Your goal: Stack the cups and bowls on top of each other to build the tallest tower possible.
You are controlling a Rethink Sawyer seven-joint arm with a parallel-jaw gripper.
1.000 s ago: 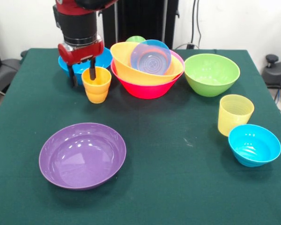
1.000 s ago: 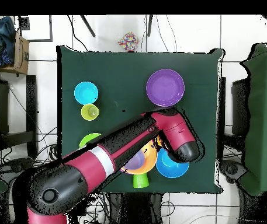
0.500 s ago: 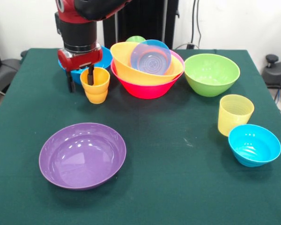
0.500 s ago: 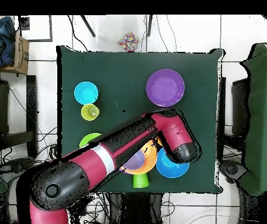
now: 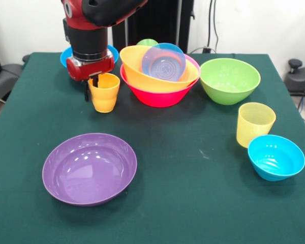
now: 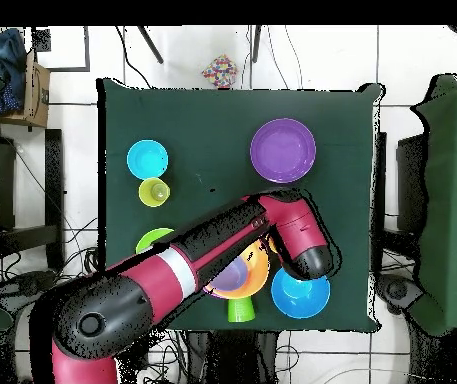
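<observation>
My gripper (image 5: 91,89) is shut on the left rim of the yellow-orange cup (image 5: 104,94), one finger inside and one outside; the cup stands on the table. Right of it is the tower: the pink bowl (image 5: 157,97) holds the orange bowl (image 5: 134,63), with a small blue bowl (image 5: 163,62) tilted inside. The green cup (image 5: 147,42) peeks out behind. The medium blue bowl (image 5: 65,55) sits behind my gripper. In the overhead view my arm (image 6: 222,240) hides the gripper and the cup.
The purple bowl (image 5: 89,168) lies at the front left. The green bowl (image 5: 230,80), the pale yellow ribbed cup (image 5: 255,123) and another small blue bowl (image 5: 275,156) stand on the right. The table's far edge runs just behind the blue bowl (image 6: 300,293).
My fingers have closed together on the yellow-orange cup's rim. The medium blue bowl has shifted toward the robot's side of the table.
</observation>
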